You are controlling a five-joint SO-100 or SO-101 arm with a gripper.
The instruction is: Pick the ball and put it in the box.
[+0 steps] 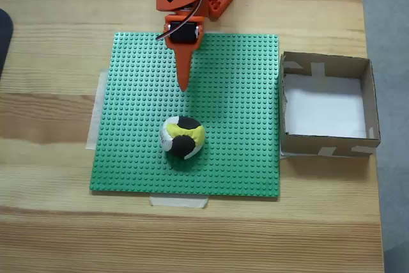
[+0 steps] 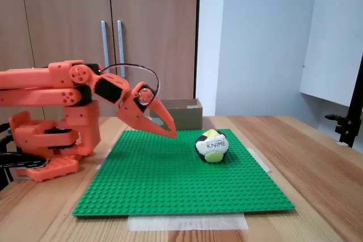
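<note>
The ball, with yellow, black and white panels, rests on the green studded baseplate a little below its middle in a fixed view from above. In the other fixed view the ball shows black lettering on a white panel. My orange gripper points down at the plate a short way above the ball, apart from it, its fingers closed to a single tip with nothing between them. From the side, the gripper hovers just over the plate, left of the ball. The brown cardboard box with a white bottom stands empty right of the plate.
The baseplate is taped to a wooden table. The arm's orange base stands at the plate's far edge. From the side, the box stands behind the plate. Cupboard doors rise behind the table, and a black stand sits at the right.
</note>
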